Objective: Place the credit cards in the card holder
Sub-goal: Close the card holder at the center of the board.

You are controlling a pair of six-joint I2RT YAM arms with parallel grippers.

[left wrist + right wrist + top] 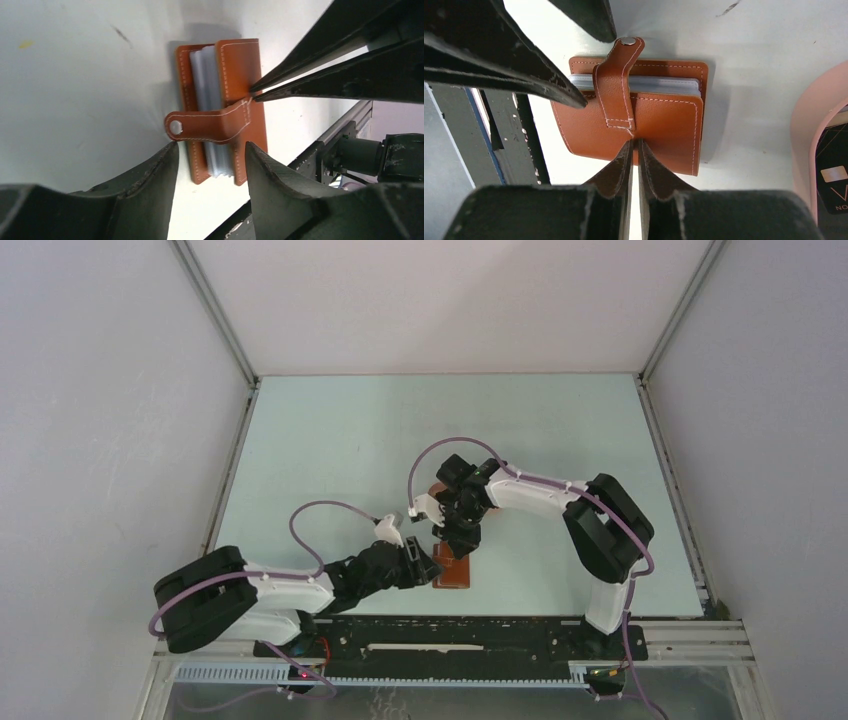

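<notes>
Right gripper (635,145): fingers (616,172) nearly clenched with 1 thin slit between them. The tips rest on the wallet (664,125) just below the strap's stitching, with nothing seen between them.
Left gripper (210,147): fingers (150,180) spread apart and grasping nothing. 1 tip is beside the stud (175,127), the other over the wallet's cover.
Wallet: folded and flat on the table (330,440), near the front rail (450,630) and between the 2 arms. Grey pockets show between its brown covers, and the strap (215,125) bends over the open edge.
Card (831,165): 1 black card lies in the pink tray (801,130), near the wallet.
Table: pale green-white and matt, with a dark streak (120,35) and a yellow speck (25,44).
Room: plain grey-white walls (100,390) on 3 sides, with metal posts (215,310) in the corners.
</notes>
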